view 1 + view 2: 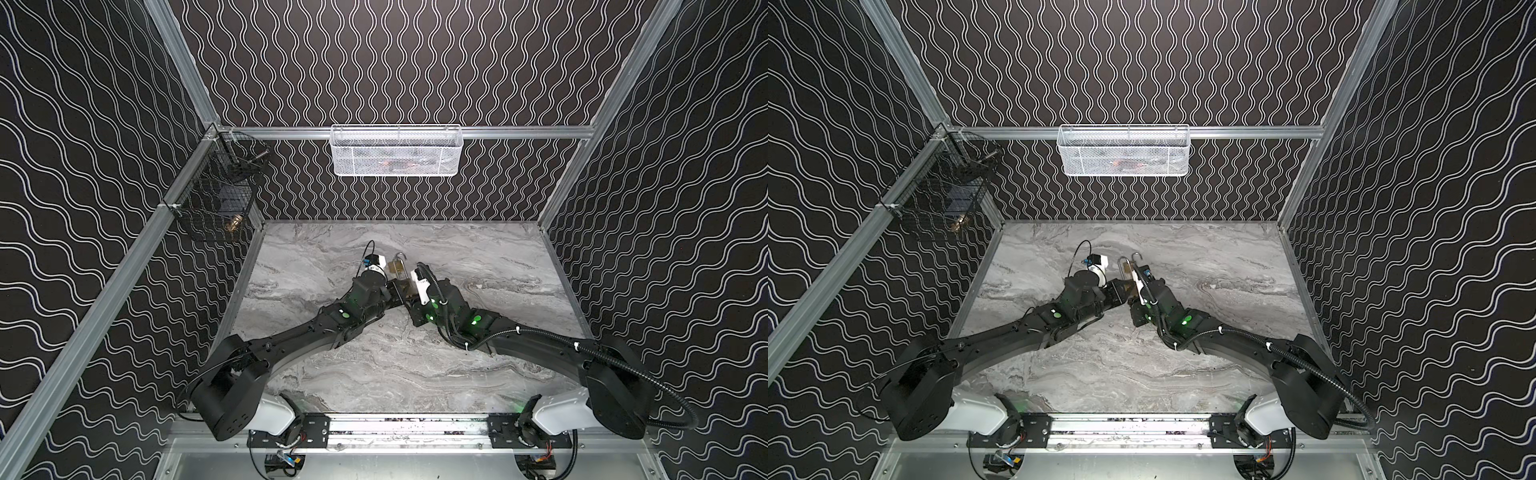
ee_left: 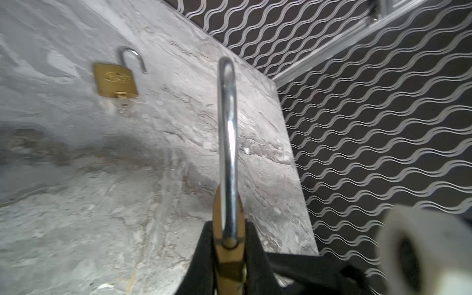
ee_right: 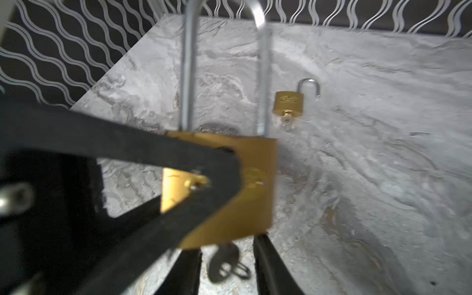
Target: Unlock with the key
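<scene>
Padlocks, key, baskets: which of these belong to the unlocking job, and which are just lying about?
In the job:
- long-shackle padlock, clamped in the left hand
- key at its base, inside the open right hand

Lying about:
- small padlock on the table, shackle open
- white mesh basket
- black wire basket

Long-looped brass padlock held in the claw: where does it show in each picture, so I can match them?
In a top view: padlock just right of the picture's centre.
In a top view: just left of centre.
Left wrist: close up, edge-on, loop stretching away.
Right wrist: close up, face-on, mid-picture.
Shared landmark: the left claw pinching its brass body.
</scene>
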Robot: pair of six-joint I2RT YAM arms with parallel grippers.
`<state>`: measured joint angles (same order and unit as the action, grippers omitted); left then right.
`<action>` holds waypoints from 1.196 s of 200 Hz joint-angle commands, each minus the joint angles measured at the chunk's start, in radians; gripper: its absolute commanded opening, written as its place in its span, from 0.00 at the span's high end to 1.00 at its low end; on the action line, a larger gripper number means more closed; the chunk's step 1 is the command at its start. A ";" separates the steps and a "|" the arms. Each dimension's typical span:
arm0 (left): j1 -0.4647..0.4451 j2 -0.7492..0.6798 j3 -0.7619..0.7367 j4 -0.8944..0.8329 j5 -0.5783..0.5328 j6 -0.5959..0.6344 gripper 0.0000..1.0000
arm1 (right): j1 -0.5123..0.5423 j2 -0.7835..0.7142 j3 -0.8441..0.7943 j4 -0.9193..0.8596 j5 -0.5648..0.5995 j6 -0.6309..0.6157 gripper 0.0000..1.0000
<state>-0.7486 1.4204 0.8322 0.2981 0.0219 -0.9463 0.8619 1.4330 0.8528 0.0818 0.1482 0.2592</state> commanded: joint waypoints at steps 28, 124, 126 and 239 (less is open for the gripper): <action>0.000 0.004 0.013 0.117 0.028 -0.006 1.00 | 0.003 0.012 0.022 -0.005 0.011 -0.004 0.71; 0.003 -0.004 -0.029 0.183 0.051 -0.001 1.00 | 0.003 -0.055 -0.024 0.045 0.047 0.005 0.73; 0.004 -0.006 -0.035 0.191 0.052 0.002 1.00 | 0.003 -0.057 -0.024 0.041 0.047 0.003 0.70; 0.119 -0.065 -0.168 0.283 0.645 0.466 1.00 | -0.326 -0.325 -0.191 0.360 -0.528 0.089 0.32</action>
<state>-0.6312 1.3705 0.6746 0.4767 0.4904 -0.6422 0.5819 1.0607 0.6163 0.2478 -0.0917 0.3317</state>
